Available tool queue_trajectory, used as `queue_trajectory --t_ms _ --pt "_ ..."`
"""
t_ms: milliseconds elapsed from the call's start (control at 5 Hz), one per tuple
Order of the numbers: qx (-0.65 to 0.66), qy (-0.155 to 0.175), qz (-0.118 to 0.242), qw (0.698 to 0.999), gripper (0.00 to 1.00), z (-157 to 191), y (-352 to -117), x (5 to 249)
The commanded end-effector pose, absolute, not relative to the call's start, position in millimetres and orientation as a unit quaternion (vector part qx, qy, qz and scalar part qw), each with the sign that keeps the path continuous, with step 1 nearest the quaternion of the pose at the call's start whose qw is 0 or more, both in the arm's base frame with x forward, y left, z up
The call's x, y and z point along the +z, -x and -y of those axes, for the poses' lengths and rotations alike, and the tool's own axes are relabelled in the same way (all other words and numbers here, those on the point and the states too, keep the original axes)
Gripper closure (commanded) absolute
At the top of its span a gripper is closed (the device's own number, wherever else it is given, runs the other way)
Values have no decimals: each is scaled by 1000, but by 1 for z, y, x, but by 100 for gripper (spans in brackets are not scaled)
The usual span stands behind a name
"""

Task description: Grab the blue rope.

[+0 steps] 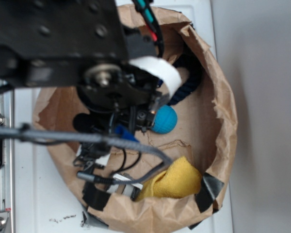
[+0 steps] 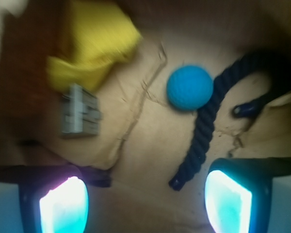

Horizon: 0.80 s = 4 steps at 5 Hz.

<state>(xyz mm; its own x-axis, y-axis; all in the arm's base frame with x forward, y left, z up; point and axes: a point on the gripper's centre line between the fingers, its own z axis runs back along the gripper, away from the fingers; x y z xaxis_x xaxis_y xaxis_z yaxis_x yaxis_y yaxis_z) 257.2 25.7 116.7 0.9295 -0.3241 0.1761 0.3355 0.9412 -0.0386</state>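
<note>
Gripper [image 2: 145, 204] spread wide, nothing between the fingers [image 2: 63, 206]. Blue rope [image 2: 203, 124] curved on brown paper bag floor [image 2: 145, 150], touching turquoise ball [image 2: 189, 87]; one bound end near the right-hand finger. Yellow cloth [image 2: 92, 43] and grey block [image 2: 80, 110] close together.

Overhead exterior, downward wrist; shared paper bin [image 1: 223, 97].

thick navy twisted fibre rope [image 2: 203, 128]: rough, glossy bound ends; round turquoise ball [image 2: 189, 87] beside it: matt, finely dimpled; crumpled brown paper liner [image 2: 150, 160] beneath: creased; yellow cloth [image 2: 94, 46]: soft
</note>
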Motion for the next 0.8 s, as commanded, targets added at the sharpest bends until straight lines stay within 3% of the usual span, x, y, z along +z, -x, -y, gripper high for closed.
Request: queue_trajectory --t_ms 0,400,600 --pt "-162 23 104 981 0 -29 -262 128" --pt "-162 23 104 981 0 -29 -262 128" --pt "-157 0 112 981 0 -37 -257 110"
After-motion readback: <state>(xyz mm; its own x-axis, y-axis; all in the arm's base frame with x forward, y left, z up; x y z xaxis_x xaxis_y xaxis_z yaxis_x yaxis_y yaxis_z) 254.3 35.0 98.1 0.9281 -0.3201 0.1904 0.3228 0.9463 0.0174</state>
